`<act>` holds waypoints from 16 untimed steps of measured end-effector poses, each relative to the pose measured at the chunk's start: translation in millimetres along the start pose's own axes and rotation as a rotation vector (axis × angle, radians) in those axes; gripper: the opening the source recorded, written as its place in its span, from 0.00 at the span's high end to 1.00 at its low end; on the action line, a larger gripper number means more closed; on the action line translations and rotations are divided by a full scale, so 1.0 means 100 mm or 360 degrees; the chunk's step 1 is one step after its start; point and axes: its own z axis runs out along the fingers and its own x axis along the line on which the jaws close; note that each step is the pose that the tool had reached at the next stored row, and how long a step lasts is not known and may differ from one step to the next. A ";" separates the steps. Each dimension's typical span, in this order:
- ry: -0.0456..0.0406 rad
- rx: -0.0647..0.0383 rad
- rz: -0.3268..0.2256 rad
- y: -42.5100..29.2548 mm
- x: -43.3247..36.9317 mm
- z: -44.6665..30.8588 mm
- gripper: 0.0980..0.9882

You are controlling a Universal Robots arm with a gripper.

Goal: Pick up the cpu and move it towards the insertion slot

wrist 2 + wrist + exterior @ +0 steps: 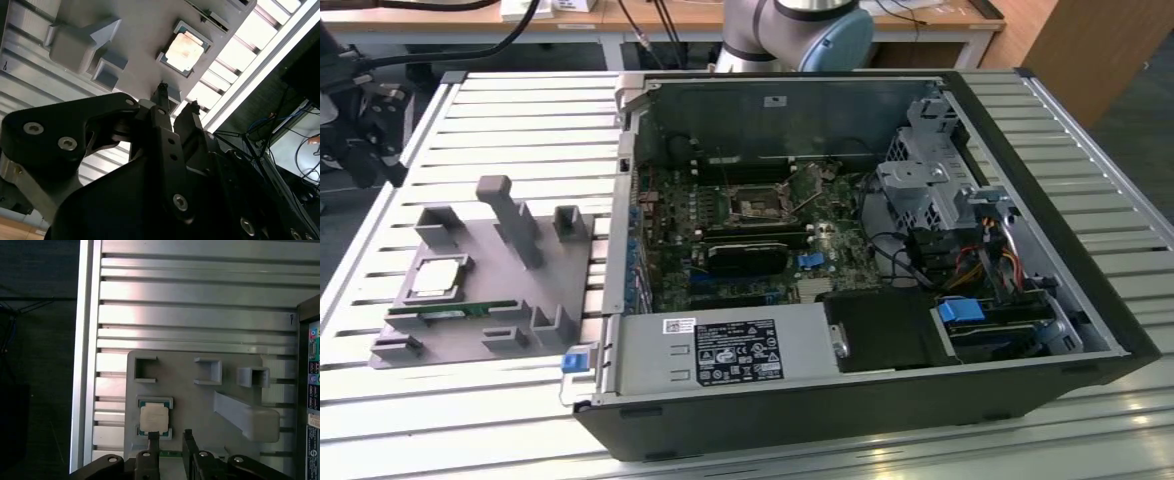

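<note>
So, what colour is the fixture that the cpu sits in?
The fixture is plain light grey, clearest in the first wrist view.

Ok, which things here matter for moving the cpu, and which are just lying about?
Job: cpu; insertion slot; gripper, jaws apart, away from the cpu.
Lying about: green memory stick; black card; power supply; grey fixture.

A robotics lab — open computer case (854, 412), slatted bench (520, 120).
</note>
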 end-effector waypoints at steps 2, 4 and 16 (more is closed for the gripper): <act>0.0000 0.0000 0.0000 -0.001 0.006 0.019 0.65; 0.0000 0.0000 0.0000 -0.001 0.011 0.039 0.59; 0.0000 0.0001 0.0000 -0.004 0.036 0.126 0.52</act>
